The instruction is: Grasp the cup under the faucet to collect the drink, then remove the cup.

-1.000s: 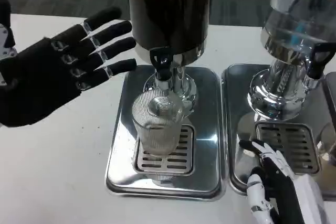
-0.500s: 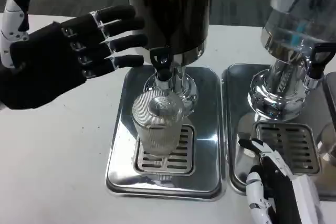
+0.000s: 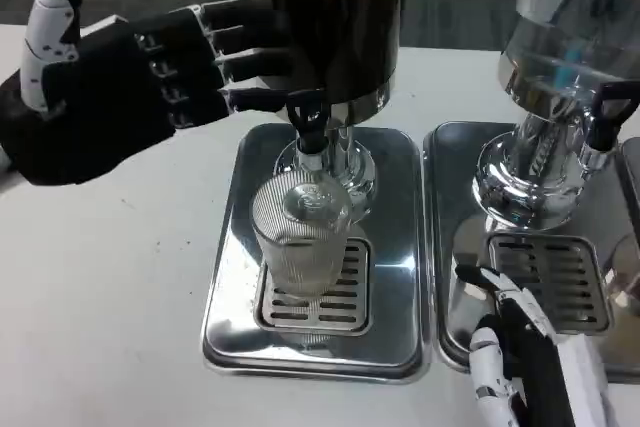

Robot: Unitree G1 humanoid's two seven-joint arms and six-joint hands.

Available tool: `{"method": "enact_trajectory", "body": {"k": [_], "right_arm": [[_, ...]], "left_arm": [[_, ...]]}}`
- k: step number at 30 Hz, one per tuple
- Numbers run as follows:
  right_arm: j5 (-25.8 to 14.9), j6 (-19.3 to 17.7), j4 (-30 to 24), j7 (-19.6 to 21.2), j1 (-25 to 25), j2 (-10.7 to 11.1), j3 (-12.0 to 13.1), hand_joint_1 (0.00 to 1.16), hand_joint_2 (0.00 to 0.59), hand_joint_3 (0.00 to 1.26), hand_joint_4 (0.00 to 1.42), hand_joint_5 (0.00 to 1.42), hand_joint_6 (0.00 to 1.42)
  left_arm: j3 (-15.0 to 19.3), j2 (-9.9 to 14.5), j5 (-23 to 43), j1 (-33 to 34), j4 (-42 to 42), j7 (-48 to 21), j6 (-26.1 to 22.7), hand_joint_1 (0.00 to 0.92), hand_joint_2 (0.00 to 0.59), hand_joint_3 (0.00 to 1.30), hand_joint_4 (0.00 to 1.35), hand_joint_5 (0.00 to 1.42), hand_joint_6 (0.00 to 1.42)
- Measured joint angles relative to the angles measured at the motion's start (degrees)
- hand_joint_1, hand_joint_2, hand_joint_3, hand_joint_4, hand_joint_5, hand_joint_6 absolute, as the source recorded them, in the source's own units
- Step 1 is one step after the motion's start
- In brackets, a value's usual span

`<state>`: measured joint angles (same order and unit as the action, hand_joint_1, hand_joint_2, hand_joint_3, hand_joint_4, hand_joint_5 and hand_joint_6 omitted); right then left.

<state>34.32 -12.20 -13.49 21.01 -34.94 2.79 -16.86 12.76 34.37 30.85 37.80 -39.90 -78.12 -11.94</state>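
- The ribbed clear cup [image 3: 300,237] stands on the drip grate [image 3: 345,302] of the left tray [image 3: 230,332], right under the black faucet [image 3: 307,117].
- The left hand [image 3: 130,87] hovers spread wide beside the dark dispenser [image 3: 325,17], holding nothing.
- The right hand [image 3: 525,357] rests by the right tray [image 3: 450,247]; I cannot tell its grip.

The tall dark drink dispenser [image 3: 325,17] was cut off by the top edge, so its upper body was unseen. The clear-bodied chrome dispenser [image 3: 560,77] on the right ran past the top and right edges, as did its shiny steel drip tray [image 3: 455,247]. The right hand [image 3: 525,362] was cropped at the near edge. The ribbed clear glass cup [image 3: 298,237] hid part of the slotted drain grate [image 3: 345,297].
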Motion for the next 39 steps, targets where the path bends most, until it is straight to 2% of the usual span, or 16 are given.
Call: {"method": "enact_trajectory", "body": {"k": [19, 35, 39], "right_arm": [[-1.58, -0.03, 0.65, 0.61, 0.13, -0.1, 0.3, 0.0, 0.58, 0.25, 0.15, 0.1, 0.05], [-2.6, -0.05, 0.69, 0.85, -1.17, -0.23, 0.7, 0.0, 0.576, 0.26, 0.17, 0.11, 0.05], [-2.6, -0.05, 0.69, 0.87, -1.24, -0.23, 0.74, 0.0, 0.576, 0.26, 0.17, 0.11, 0.05]], "left_arm": [[-2.52, -5.6, -4.24, 0.19, -0.3, 2.22, 5.22, 0.0, 0.123, 0.3, 0.18, 0.14, 0.22], [-2.73, -8.02, -6.68, 0.18, -0.3, 4.42, 14.94, 0.0, 0.122, 0.32, 0.2, 0.15, 0.22], [-3.15, -8.71, -6.9, 0.18, -0.32, 4.41, 16.03, 0.0, 0.122, 0.32, 0.2, 0.15, 0.22]]}}
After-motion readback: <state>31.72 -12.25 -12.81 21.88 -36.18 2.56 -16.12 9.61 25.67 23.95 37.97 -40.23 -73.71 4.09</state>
